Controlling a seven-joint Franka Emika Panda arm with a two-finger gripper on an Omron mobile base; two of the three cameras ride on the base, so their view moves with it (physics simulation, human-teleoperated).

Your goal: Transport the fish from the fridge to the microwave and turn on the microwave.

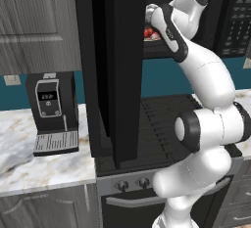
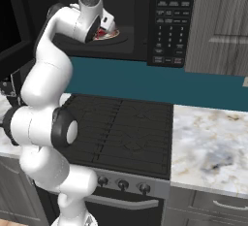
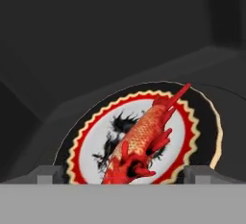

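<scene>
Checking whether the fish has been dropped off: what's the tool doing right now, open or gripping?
Tool: open, holding nothing; the fish lies on the plate inside the microwave.

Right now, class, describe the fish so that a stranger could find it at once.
Find the black microwave above the stove, its door swung open. Inside lies a round plate with a scalloped red rim. The fish lies on that plate, between the open gripper's fingertips: red-orange and scaly.
</scene>
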